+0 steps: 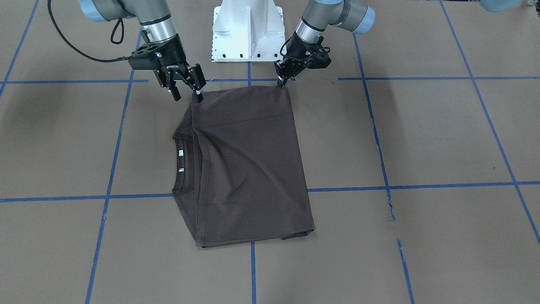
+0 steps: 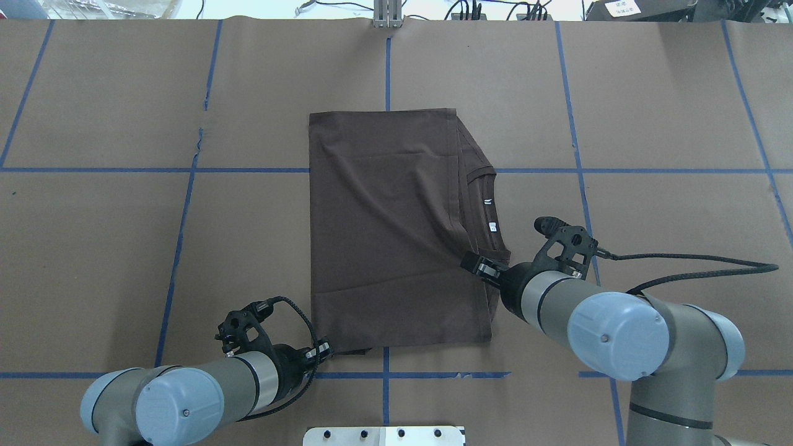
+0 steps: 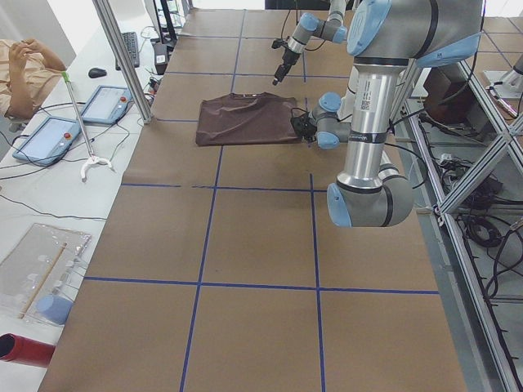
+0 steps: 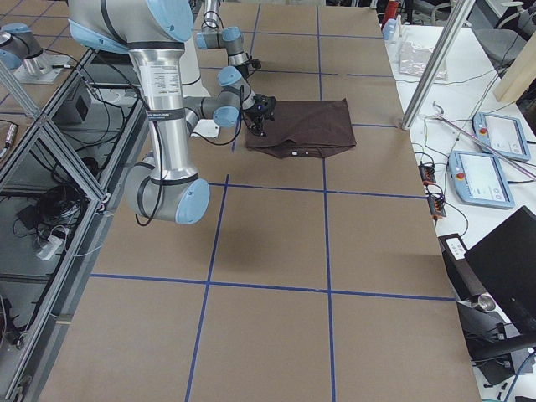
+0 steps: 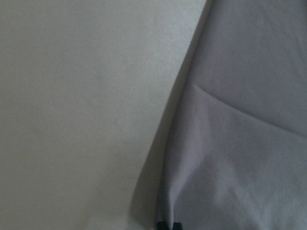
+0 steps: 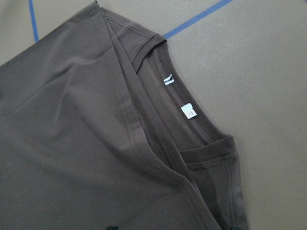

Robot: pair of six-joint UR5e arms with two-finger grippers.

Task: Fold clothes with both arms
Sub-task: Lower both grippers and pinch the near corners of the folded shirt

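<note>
Lying folded in the middle of the brown table, the dark brown T-shirt has a plain panel on top. Its ribbed collar and white neck tags peek out along its right side. Both grippers are at the edge nearest the robot's base, probably because lifting that edge at two corners would carry the cloth evenly toward the far side for another fold.

The left gripper points steeply down at the near left corner. Its fingers are drawn together on what seems to be a pinch of cloth, and its forearm lies low and almost level behind it.

The right gripper tilts down over the near right corner, where the doubled hem overlaps the collar. Its fingers stand wide apart with both tips above the fabric, and it grips nothing. I judge that the right side has yet to close before any lift; otherwise the shirt would drag askew.
</note>
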